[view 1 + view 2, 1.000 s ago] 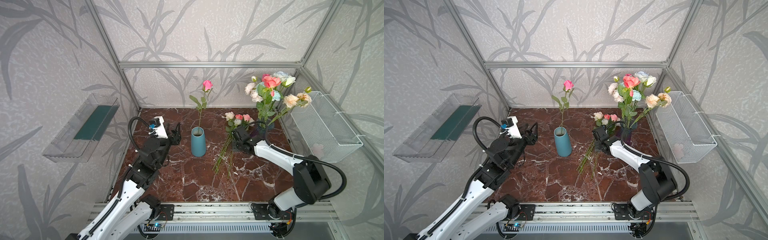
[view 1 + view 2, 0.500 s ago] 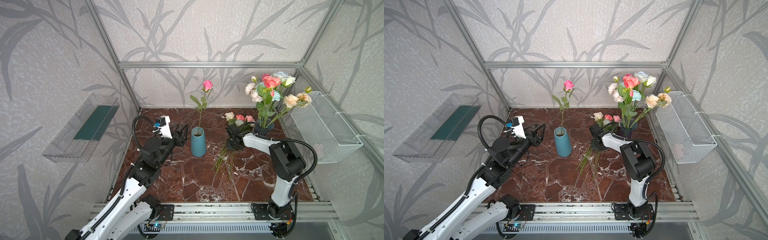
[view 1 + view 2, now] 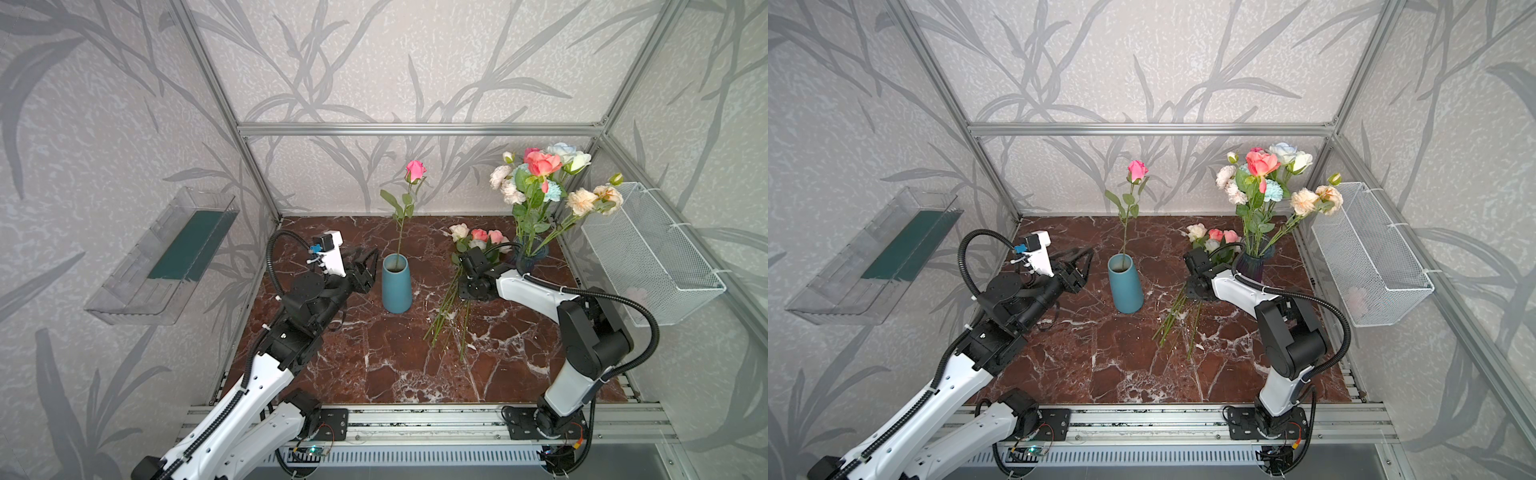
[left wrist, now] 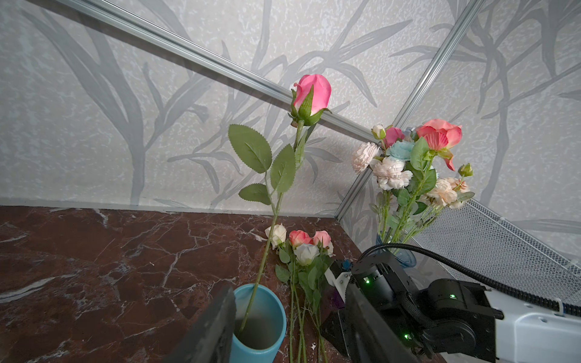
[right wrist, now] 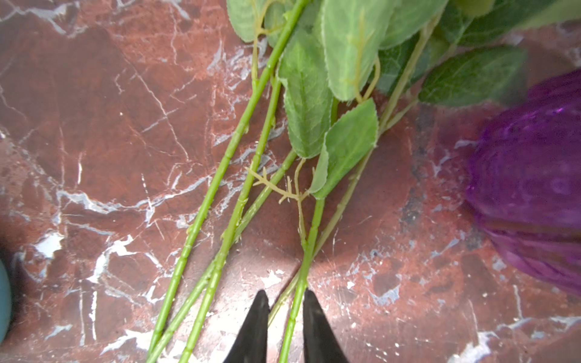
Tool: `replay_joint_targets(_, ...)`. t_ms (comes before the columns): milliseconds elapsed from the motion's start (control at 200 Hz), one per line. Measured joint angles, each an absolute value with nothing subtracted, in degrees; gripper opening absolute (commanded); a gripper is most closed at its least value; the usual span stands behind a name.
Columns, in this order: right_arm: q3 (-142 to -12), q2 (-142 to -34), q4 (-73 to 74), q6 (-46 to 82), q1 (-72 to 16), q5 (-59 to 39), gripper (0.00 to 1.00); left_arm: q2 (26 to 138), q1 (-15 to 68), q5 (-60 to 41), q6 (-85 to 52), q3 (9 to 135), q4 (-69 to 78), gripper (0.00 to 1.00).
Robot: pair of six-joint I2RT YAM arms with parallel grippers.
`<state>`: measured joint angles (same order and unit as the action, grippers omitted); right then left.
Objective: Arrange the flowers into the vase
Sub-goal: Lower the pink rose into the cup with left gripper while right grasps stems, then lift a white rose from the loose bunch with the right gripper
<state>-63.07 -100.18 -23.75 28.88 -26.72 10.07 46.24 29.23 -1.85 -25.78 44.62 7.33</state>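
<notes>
A blue vase stands mid-table in both top views, holding one pink rose upright. Several loose flowers lie on the table to its right, their stems fanned toward the front. My right gripper is down on these stems, partly open around one of them; the flowers still rest on the table. My left gripper hangs open just left of the vase's rim, holding nothing.
A purple glass vase with a full bouquet stands at the back right, close to my right wrist. A white wire basket hangs on the right wall. A clear shelf is on the left wall.
My left gripper has moved right, up to the blue vase, staying open. My right gripper has come down a little over the loose stems while its arm's elbow swung in and back out.
</notes>
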Motion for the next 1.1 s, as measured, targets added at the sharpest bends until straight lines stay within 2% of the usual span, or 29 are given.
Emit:
replay_joint_targets(215,-63.0,-104.9,-23.3,29.1,-26.6,10.0,0.22,46.8,29.2,-2.9,-25.8,44.6,7.4,0.57)
replay_joint_targets(405,-63.1,-106.0,-21.8,29.4,-26.5,10.0,0.1,46.8,29.2,-3.1,-25.8,44.6,7.4,0.57)
replay_joint_targets(530,-62.1,-105.1,-21.0,30.2,-26.5,9.9,0.09,46.8,29.2,-3.1,-25.8,44.6,7.4,0.57)
replay_joint_targets(855,-59.3,-92.3,-22.1,29.9,-27.2,8.4,0.09,47.4,29.2,-3.4,-26.3,44.6,7.4,0.57)
replay_joint_targets(1100,-58.1,-85.6,-22.3,30.2,-31.7,6.8,0.06,48.0,29.2,-4.2,-26.6,44.6,7.7,0.57)
